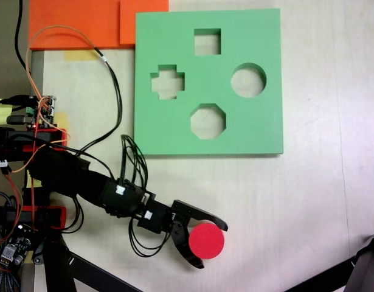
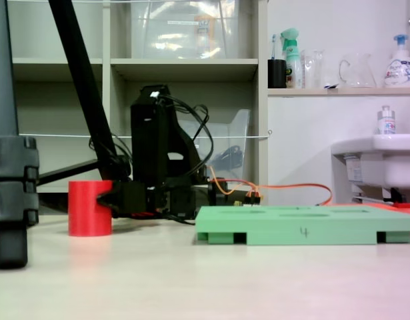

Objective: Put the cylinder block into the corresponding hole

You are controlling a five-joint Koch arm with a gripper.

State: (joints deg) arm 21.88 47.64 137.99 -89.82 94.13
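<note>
On the table, lower part of the top-down fixed view: cylinder block (image 1: 206, 241) standing upright, well apart from green board (image 1: 208, 82).
Gripper (image 1: 211, 244): jaws part open, one curved tip above the block and one below; block sits between them, contact not clear, no squeeze yet.
Step in hand, judged: closing on the block before lifting.
Doing it well: centre the block deep between the jaws, close evenly on its curved wall, keep it upright, lift straight off the table.
After that: carry to the round hole (image 1: 248, 80) at the board's right side, not the octagonal hole (image 1: 208, 121) nearer the arm; lower flat and aligned.
Risk: foam may squash or tip under an off-centre pinch.
Block's look: short, plain red, flat round top; seen from table level (image 2: 90, 208), straight-sided and resting flat.
</note>
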